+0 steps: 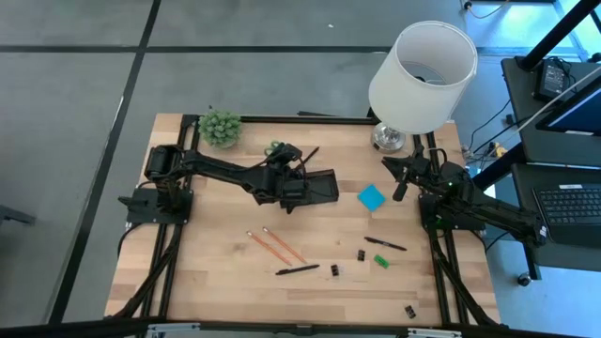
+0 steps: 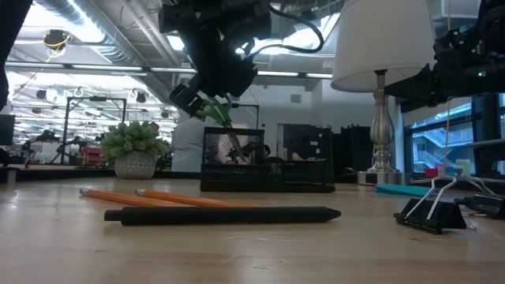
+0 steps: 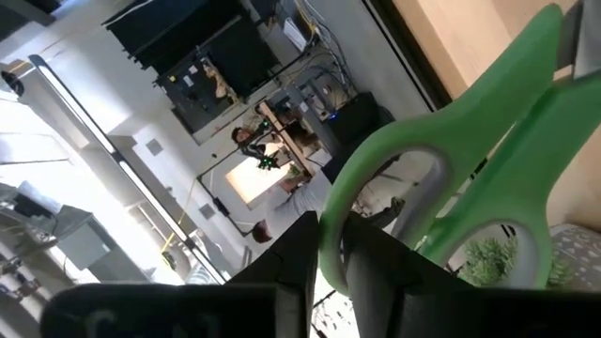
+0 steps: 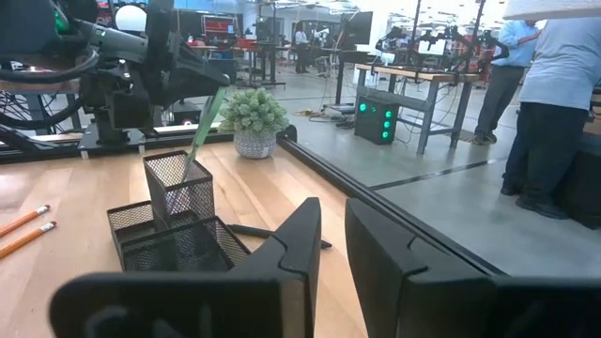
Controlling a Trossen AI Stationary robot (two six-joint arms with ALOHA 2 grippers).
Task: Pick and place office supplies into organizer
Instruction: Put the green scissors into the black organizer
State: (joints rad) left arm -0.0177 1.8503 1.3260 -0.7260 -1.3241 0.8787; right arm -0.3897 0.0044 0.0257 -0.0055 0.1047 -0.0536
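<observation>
My left gripper (image 1: 285, 161) is shut on the green-handled scissors (image 3: 441, 178), held over the far left end of the black mesh organizer (image 1: 319, 188). The scissors (image 4: 202, 122) slant down, blade end in the organizer's tall cup (image 4: 178, 188). My right gripper (image 4: 333, 249) waits near the lamp at the table's right side, open by a narrow gap and touching nothing. Flat on the table lie two orange pencils (image 1: 272, 246), two black pens (image 1: 297, 270) (image 1: 385, 244), the blue sticky-note pad (image 1: 372, 197), the small green piece (image 1: 381, 261) and black clips (image 1: 335, 270). My left gripper pinches the rim of one green handle loop (image 3: 331, 221) of the scissors between its two fingers (image 3: 300, 272). The gripper hangs above the organizer (image 2: 268, 170) with the handles uppermost. The scissors (image 2: 217, 110) are tilted, lifted off the table, with the blades sloping down into the cup.
A potted plant (image 1: 220, 129) stands at the far edge, left of the organizer. The white-shaded lamp (image 1: 423, 70) stands at the far right corner. One more clip (image 1: 410, 311) lies near the near right corner. People stand in the room beyond the table (image 4: 549, 103).
</observation>
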